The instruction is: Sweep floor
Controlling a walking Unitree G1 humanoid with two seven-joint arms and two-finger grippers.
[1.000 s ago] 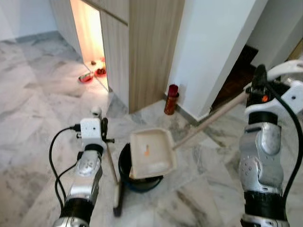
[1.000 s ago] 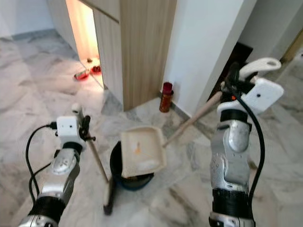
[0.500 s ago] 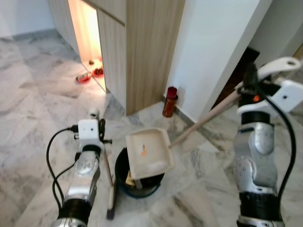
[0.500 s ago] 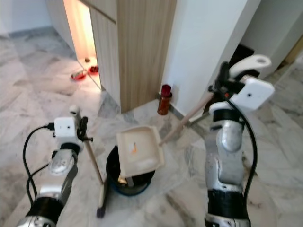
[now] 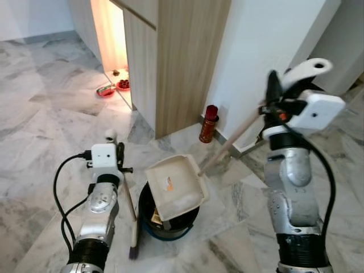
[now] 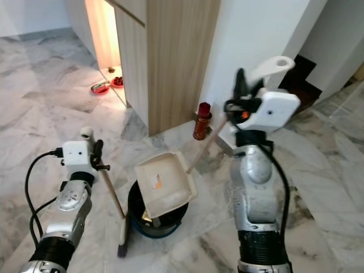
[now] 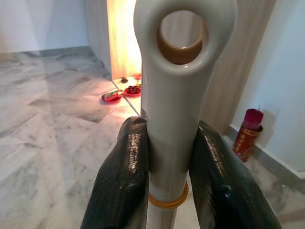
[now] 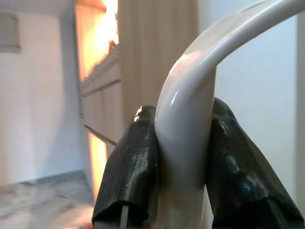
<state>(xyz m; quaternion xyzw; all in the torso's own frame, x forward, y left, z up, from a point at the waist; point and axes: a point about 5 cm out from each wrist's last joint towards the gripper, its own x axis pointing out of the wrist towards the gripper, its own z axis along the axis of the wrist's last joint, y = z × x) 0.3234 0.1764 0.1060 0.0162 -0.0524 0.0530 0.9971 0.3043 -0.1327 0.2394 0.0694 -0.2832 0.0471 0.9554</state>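
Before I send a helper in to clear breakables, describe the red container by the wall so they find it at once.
Find the tall wooden cabinet where it meets the white wall. At the foot of that corner, on the marble floor, stands the red canister, upright. It is the lone cylinder there, taller than the low red dishes near the lit opening.

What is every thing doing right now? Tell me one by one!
Left gripper: shut on the broom handle.
Right gripper: shut on the dustpan handle.
Broom: upright, head on the floor.
Dustpan: tipped over the bin.
Bin: open, rubbish inside.
Red bottle: standing by the wall.
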